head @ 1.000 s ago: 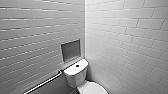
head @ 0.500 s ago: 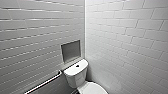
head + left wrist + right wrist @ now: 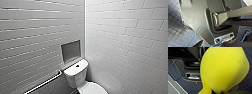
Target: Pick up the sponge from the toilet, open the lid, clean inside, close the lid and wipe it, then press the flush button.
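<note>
The white toilet (image 3: 75,76) stands in the corner of two tiled walls, low in the head view. Its tank cover carries the small dark flush button (image 3: 77,66). The oval lid (image 3: 93,88) lies shut over the bowl at the picture's lower edge. The bright yellow sponge (image 3: 224,69) bulges large in the right wrist view, pinched at its narrow end by my right gripper (image 3: 218,92), which is shut on it. Below it are the robot's dark base and blue floor tiles. My left gripper (image 3: 218,45) stands open with nothing in it, above the robot's base.
A metal grab bar (image 3: 45,83) runs along the left wall beside the tank. A recessed niche (image 3: 71,51) sits in the wall above the tank. Small blue floor tiles (image 3: 175,35) and a thin blue cable (image 3: 205,30) lie by the robot's base.
</note>
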### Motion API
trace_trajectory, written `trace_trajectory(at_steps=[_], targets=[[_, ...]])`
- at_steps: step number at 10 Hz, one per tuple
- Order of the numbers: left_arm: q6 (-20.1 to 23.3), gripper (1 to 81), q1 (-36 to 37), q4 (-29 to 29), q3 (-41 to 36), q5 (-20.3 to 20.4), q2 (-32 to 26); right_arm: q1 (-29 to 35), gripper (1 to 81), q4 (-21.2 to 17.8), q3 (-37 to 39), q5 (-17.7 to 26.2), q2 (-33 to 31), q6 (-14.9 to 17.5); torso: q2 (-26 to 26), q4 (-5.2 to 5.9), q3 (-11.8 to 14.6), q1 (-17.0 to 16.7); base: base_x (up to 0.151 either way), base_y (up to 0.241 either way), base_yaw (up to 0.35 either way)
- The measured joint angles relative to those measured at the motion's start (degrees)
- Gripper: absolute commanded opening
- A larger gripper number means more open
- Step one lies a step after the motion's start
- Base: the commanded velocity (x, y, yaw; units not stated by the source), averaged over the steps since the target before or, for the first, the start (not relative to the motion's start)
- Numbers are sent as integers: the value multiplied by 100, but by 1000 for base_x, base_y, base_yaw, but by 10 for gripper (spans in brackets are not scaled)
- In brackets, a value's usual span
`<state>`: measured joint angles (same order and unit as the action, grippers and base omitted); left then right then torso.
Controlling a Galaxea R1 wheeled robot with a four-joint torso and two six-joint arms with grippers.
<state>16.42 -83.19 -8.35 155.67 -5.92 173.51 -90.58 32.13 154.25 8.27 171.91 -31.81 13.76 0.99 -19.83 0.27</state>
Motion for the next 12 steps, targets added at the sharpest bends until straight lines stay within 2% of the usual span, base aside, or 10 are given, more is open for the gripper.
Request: trace_trajectory(at_steps=[1,2,3,4,5,8,12], targets=[[-9,811,0,-41,6,2,2,12,10,-518,5,83,-5,681,0,0,0,0,0,0,0],[-20,811,0,-77,6,22,4,56,10,-1401,11,124,-2,1608,0,0,0,0,0,0,0],[-22,811,0,-171,4,168,20,139,10,-2271,16,-22,26,2302,0,0,0,0,0,0,0],[-20,811,11,-283,1,317,44,234,10,-2699,30,-166,52,2561,0,0,0,0,0,0,0],[-17,811,30,-311,-18,340,45,317,10,-2864,55,-257,74,2695,0,0,0,0,0,0,0],[-17,811,30,-325,-280,339,-110,262,10,-2883,-413,-447,-239,2754,0,0,0,0,0,0,0],[-20,811,33,-325,-1126,345,-623,171,10,-2889,-2316,-786,-1036,2773,0,0,0,0,0,0,0]])
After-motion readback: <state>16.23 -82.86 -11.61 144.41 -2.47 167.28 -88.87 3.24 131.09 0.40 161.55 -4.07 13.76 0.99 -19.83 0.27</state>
